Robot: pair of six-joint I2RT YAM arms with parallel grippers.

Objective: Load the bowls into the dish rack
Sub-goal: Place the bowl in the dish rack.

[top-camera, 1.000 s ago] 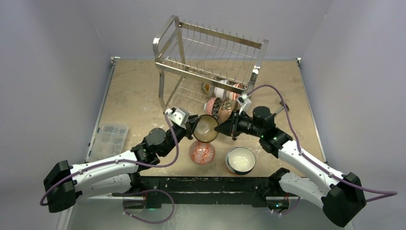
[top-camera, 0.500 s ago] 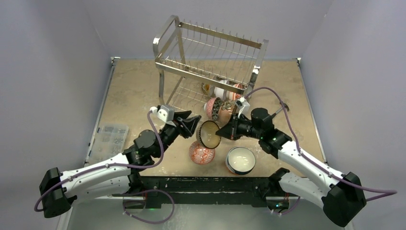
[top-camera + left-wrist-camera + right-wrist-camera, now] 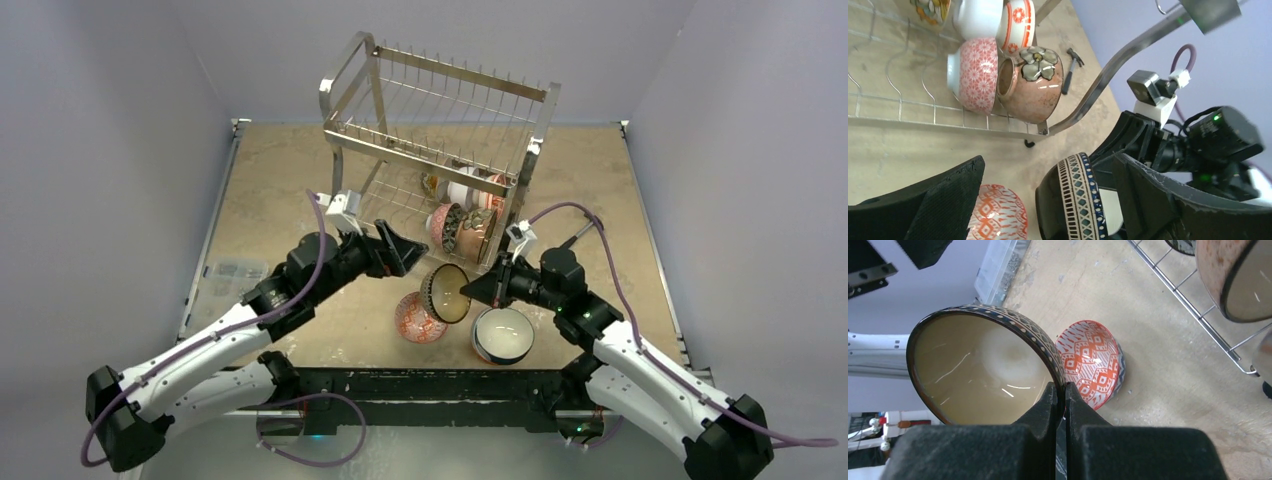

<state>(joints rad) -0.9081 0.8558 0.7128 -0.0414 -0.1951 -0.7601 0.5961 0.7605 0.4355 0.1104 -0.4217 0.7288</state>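
From the top camera, my right gripper (image 3: 466,292) pinches the rim of a round ceramic bowl with a tan inside and a dark patterned outside (image 3: 446,292). The bowl is held on edge above the beige table (image 3: 285,185), just in front of the tall chrome wire dish rack (image 3: 440,105). My left gripper (image 3: 410,255) hangs near it, spread wide and empty. By the held bowl, a red-and-white patterned bowl (image 3: 420,320) and a white-lined dark bowl (image 3: 502,335) lie on the table, near one another. Several bowls stand on edge in the rack's lower tier. A clear plastic parts box (image 3: 232,272) sits at the table's left edge; I cannot read anything on it.

In the left wrist view, my wide-apart black fingers (image 3: 943,205) frame the held bowl's diamond-patterned band. Beyond it, a pink-patterned bowl (image 3: 975,75) touches a brown bowl with a painted flower (image 3: 1030,85) on the wires. A small dark tool (image 3: 1070,59) lies past the rack's foot.

In the right wrist view, the fingers are clamped tight on the rim, and the red-and-white bowl lies on the table just behind.
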